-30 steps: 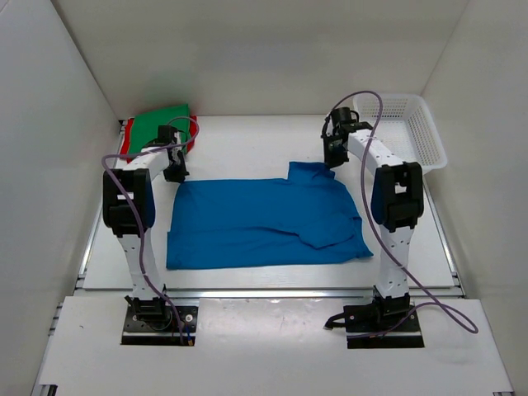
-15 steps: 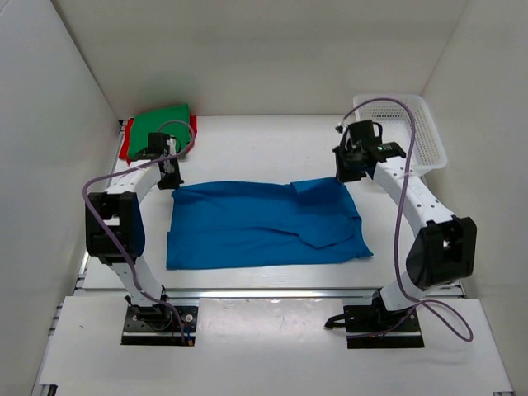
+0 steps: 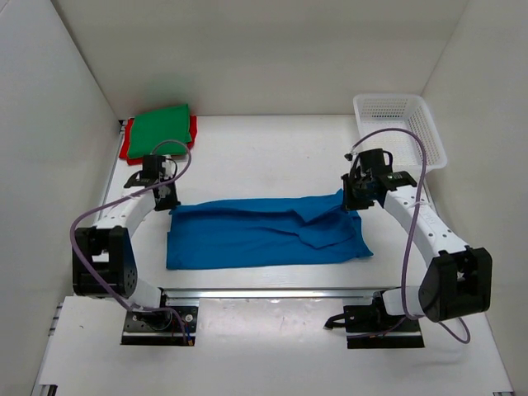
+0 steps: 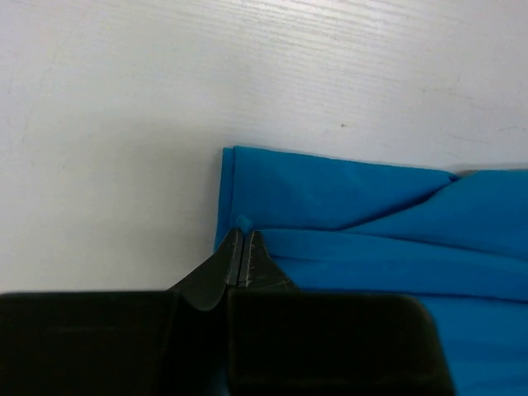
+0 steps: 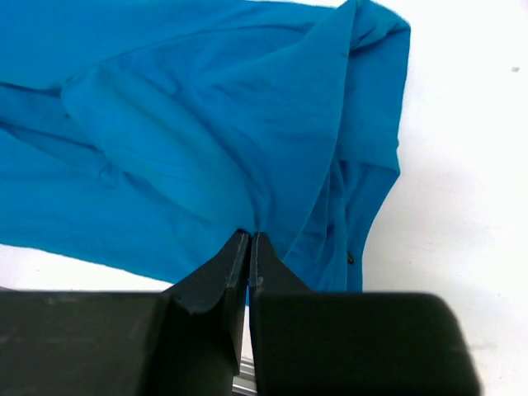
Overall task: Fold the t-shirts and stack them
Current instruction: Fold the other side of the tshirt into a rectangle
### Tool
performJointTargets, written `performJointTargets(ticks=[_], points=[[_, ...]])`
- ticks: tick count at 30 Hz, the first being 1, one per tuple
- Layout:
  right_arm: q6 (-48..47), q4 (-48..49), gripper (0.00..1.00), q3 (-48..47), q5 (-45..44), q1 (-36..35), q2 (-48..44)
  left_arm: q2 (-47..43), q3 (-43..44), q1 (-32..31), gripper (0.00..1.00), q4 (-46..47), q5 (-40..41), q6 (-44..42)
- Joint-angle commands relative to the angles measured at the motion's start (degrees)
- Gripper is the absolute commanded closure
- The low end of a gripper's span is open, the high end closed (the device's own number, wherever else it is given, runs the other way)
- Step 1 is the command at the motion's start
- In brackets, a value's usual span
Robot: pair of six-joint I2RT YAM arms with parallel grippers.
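Blue t-shirt (image 3: 247, 235) far edge pulled nearer; both jaws clamp soft creased cloth.

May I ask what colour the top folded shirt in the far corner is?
Green shirt; best in top external view.

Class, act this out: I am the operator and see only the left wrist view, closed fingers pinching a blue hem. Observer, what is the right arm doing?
Observer: The right gripper is shut on the blue t-shirt near its far right corner.
Operator: Where are the folded shirts?
Observer: At the far left corner of the table, the folded green t-shirt lies on the red t-shirt.
Operator: Anything else out there?
Observer: A white mesh basket sits at the far right.
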State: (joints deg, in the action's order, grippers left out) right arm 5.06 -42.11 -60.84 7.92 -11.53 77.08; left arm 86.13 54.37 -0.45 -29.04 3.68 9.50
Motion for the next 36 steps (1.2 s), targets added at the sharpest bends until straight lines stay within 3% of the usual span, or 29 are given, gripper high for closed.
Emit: performJointTargets(ticks=[1, 11, 18, 19, 20, 22, 25, 28, 32, 34, 36], points=[[0.83, 2.38, 1.00, 1.77, 1.39, 0.72, -2.89, -4.65, -1.81, -0.17, 1.00, 0.12, 0.97, -0.01], [2.32, 0.63, 1.00, 7.57, 3.33, 1.42, -8.60, -10.10, -8.14, -0.08, 1.00, -0.41, 2.03, -0.09], [5.49, -7.01, 1.00, 10.74, -1.94, -0.78, -10.46, -10.54, -7.53, -0.26, 1.00, -4.53, 2.21, -0.35], [5.49, -7.46, 1.00, 11.00, -2.03, -0.51, -11.41, -10.72, -6.91, -0.17, 0.96, -4.97, 2.55, -0.36], [4.79, -7.64, 0.99, 10.74, -1.69, 0.18, -12.12, -11.24, -6.91, -0.34, 0.77, -5.93, 2.82, -0.97], [5.22, -8.69, 0.91, 9.78, -1.16, 1.68, -13.18, -12.99, -7.17, -0.52, 0.60, -6.91, 4.22, -1.41], [5.31, -9.92, 0.81, 7.59, -1.33, 1.77, -14.15, -14.40, -6.65, 0.01, 0.46, -7.26, 5.89, -1.94], [6.45, -10.80, 0.74, 5.74, -2.29, -0.16, -14.41, -14.50, -5.51, -0.34, 0.45, -7.79, 6.25, -1.85], [8.20, -9.32, 0.72, 6.16, -2.30, -2.18, -14.41, -12.92, -4.19, -3.14, 0.53, -7.26, 5.81, -1.94], [9.52, -7.21, 0.76, 7.74, -1.25, -3.76, -13.54, -11.52, -3.66, -5.00, 0.58, -6.39, 5.72, -1.68], [11.37, -4.57, 0.86, 10.46, 0.42, -5.94, -12.22, -9.76, -3.83, -8.06, 0.62, -5.08, 5.90, -0.62]])
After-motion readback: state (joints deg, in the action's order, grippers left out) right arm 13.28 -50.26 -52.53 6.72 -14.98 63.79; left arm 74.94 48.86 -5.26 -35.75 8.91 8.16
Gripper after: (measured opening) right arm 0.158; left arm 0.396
